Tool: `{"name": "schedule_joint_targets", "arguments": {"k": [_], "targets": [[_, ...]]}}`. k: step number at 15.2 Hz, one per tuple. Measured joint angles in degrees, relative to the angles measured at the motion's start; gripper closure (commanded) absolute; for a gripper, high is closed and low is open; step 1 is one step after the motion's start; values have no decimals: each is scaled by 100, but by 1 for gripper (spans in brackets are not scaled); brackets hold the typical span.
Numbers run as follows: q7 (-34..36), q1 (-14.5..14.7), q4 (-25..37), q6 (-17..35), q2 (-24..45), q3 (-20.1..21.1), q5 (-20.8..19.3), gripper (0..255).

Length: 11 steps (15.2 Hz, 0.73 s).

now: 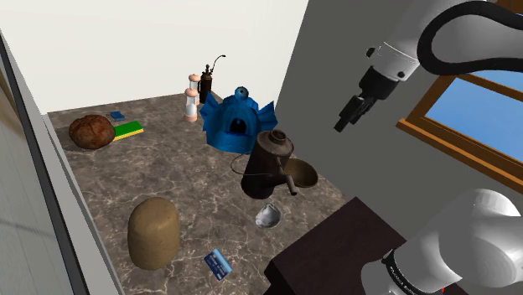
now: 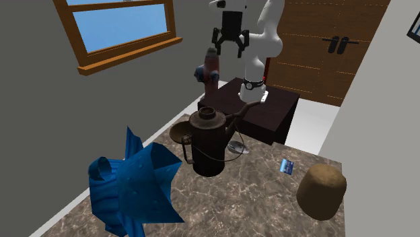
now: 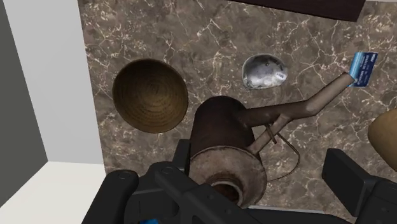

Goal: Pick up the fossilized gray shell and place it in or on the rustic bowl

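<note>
**Gray shell [image 1: 268, 216] lies stand-side of the raised end effector [image 2: 229, 48]**

The shell rests on the tabletop [image 1: 189, 180] near the edge by the stand [image 1: 335, 243], just beside the dark kettle [image 1: 266, 163]. The end effector hangs high over the kettle, fingers spread and empty. The bowl [image 1: 303, 174] sits at the wall-side edge.

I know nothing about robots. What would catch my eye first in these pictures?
The bright blue fish-like figure stands out on the marbled counter by the grey wall. Beside it stands a dark rusty kettle with a long spout, with a brown bowl and a small gray shell close by. Above them hangs the black gripper, open.
</note>
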Motion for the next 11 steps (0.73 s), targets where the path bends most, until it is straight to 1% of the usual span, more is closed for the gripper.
{"name": "schedule_joint_targets", "arguments": {"k": [4, 6, 11], "targets": [[-168, 138, -720, 860, 105, 48, 16, 0], [-190, 244, -935, 1337, 349, 127, 59, 0], [-414, 423, -1660, 2652, 897, 172, 82, 0]]}}
